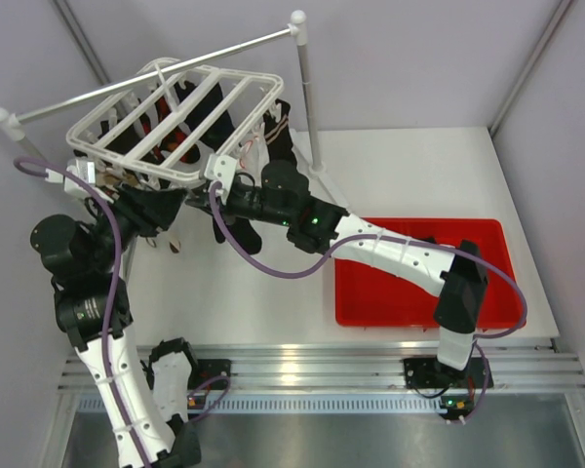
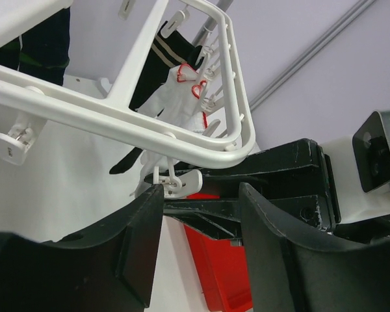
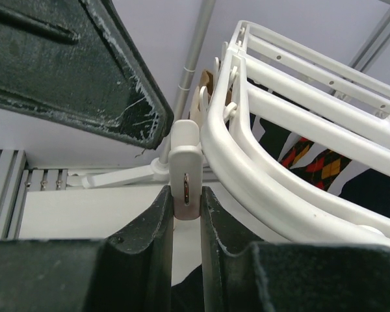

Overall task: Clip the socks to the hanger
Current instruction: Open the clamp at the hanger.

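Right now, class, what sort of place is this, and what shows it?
Probably a robot lab cell: arms bolted to an aluminium rail, plain walls close around the table, and a hanger on a stand.

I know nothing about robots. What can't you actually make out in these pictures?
- Right wrist view: the right fingers pinch a clip. The dark patch below them is cut off by the bottom edge, so I cannot tell what it is.
- Left wrist view: the open left fingers block whatever lies beneath them.
- Top view: the hanger hides parts of what hangs under it.
- Top view: the right arm covers part of the red bin.
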`<state>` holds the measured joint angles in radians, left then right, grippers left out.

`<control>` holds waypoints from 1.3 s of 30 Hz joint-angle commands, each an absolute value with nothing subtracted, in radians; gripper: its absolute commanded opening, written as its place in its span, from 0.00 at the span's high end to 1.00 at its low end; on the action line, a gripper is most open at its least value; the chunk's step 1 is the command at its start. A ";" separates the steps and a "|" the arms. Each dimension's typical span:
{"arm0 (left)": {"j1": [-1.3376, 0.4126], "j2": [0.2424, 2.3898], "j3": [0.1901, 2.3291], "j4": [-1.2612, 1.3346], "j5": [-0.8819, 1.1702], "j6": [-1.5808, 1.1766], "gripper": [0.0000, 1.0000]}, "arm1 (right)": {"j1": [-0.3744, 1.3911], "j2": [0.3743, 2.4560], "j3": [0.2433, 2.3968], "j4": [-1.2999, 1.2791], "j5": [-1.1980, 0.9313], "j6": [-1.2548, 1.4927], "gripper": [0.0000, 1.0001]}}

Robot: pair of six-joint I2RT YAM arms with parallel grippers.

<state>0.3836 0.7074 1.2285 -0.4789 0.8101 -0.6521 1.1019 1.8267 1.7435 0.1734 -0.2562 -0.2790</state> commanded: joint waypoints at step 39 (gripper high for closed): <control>0.384 0.787 1.259 -0.384 0.831 -0.511 0.54 | 1.141 1.815 1.855 0.121 -0.285 -0.325 1.00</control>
